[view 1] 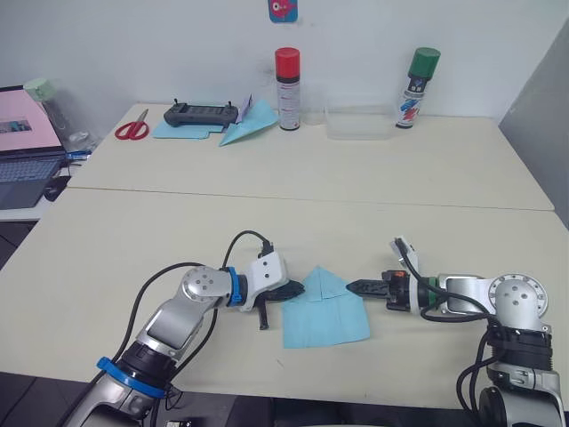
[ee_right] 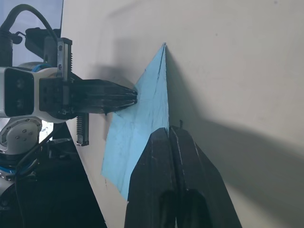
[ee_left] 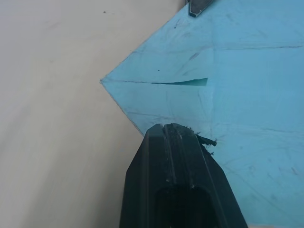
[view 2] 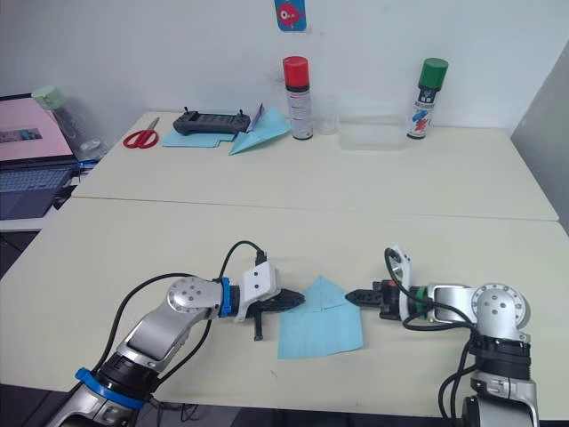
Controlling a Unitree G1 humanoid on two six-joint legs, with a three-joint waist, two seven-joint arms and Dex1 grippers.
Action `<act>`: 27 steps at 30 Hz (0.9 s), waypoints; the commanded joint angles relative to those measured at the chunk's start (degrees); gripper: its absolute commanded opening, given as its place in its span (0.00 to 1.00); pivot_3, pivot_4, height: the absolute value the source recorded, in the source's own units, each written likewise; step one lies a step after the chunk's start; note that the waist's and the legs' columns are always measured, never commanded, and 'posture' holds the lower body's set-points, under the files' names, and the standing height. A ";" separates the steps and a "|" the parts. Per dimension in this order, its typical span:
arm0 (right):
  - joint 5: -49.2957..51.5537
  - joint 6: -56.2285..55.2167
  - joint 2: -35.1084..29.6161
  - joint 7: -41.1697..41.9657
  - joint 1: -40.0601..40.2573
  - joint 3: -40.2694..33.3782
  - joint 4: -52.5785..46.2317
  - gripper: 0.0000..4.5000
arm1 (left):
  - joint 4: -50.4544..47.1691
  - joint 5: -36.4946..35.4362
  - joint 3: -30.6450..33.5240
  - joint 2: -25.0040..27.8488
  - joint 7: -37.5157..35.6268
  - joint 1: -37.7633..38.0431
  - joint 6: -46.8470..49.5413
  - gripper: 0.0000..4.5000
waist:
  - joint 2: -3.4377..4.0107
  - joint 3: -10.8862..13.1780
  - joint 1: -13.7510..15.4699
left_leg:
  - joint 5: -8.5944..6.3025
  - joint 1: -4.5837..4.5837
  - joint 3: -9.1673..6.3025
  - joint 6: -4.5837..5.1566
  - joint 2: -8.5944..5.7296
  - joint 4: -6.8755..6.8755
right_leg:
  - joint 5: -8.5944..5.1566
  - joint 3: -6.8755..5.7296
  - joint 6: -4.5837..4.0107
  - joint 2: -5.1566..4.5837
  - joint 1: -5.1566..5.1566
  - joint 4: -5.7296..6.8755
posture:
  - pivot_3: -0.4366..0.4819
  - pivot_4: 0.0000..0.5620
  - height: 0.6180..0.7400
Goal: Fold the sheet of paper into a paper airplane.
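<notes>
The cream table is made of two tops joined by a seam, and it carries everything but the laptop. On its near part, between the two arms, lies the sheet of paper, light blue, its right side lifted off the surface. Its two far corners are folded in, so the far end makes a point and the flaps meet along a centre line.

The left gripper comes from the left side. Its black fingers are pressed together, nothing between them, and the tips rest on the left folded edge of the sheet. The right gripper comes from the right side, fingers closed and holding the sheet, with the tips at the right folded edge.

At the far end of the table, well apart from the sheet, stand a clear plastic box, a dark handheld controller on a blue sheet, a blue paper dart beside it, a red-capped spray can, a green-capped spray can and red scissors; a laptop stands off the table at the left.
</notes>
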 commanded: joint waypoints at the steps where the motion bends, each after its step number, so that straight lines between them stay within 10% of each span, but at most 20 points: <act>1: 2.83 0.44 3.08 -1.39 -2.38 -0.80 -1.01 0.00 | 3.42 3.00 -2.05 -0.27 0.75 0.25 1.79 0.00 | 0.00 0.00 -0.10 | 0.00 0.01 0.00 0.00 0.03 0.00 | 0.00 0.00 0.01 0.02 0.00 0.01 | 0.48 0.27 1.00; 18: -2.00 -2.53 9.20 -4.40 -4.22 3.24 1.88 0.00 | 3.19 3.42 -1.99 -0.55 1.21 0.39 1.86 0.00 | 0.04 0.01 -0.07 | 0.00 -0.06 -0.03 0.00 0.02 -0.05 | 0.05 0.00 0.09 0.03 -0.07 -0.03 | 0.48 0.27 1.00; 27: -0.66 -0.05 11.67 -1.71 -4.23 0.88 1.55 0.60 | 2.23 3.41 -1.91 0.44 0.95 1.01 1.86 0.00 | 0.06 0.03 -0.07 | 0.00 -0.08 -0.03 0.00 0.02 -0.08 | 0.06 -0.01 0.11 0.03 -0.09 -0.04 | 0.48 0.27 1.00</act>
